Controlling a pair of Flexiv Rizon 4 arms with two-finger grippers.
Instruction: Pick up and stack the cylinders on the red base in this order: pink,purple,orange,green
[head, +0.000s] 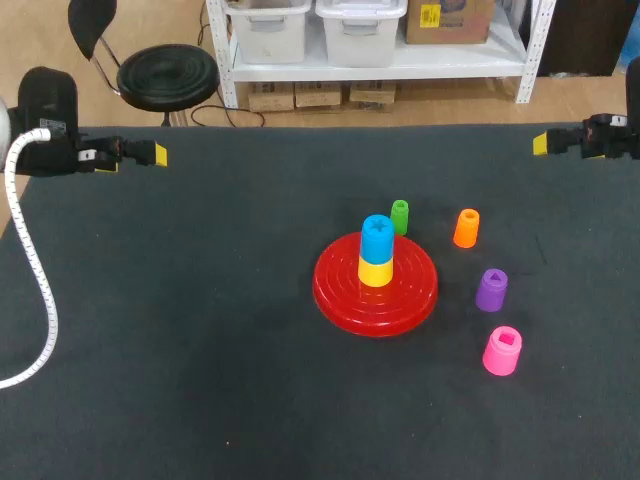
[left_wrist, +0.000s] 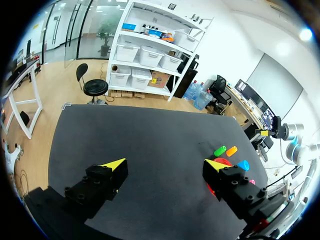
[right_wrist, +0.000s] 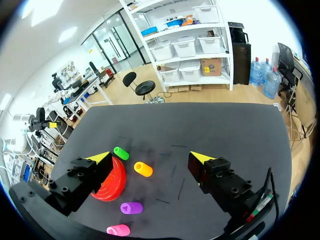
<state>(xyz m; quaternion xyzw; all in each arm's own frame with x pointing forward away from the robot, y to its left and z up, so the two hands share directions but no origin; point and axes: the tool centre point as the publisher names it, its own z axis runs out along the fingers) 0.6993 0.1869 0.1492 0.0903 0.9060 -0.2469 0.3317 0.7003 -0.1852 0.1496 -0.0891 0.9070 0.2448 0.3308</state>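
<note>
Red round plastic base (head: 415, 295) sits on the dark tabletop (head: 200, 350), well apart from both my end effectors and nearer the right one. It carries a short yellow plastic cylinder (head: 375, 272) with a blue plastic cylinder (head: 377, 238) upright on top of it. A small green plastic cylinder (head: 400, 216) stands just beside the base's rim. The orange plastic cylinder (head: 466, 228), the purple plastic cylinder (head: 491, 289) and the pink plastic cylinder (head: 502, 350) stand upright and apart from one another, all on the side of the base towards my right end effector (right_wrist: 151, 157); seen from its wrist, the orange one lies ahead between its spread fingers. That end effector hangs over one corner of the tabletop, fingers wide apart and gripping nothing. My left end effector (left_wrist: 165, 164) hangs over the opposite corner, its fingers likewise spread and empty, with all the cylinders far off to its right.
</note>
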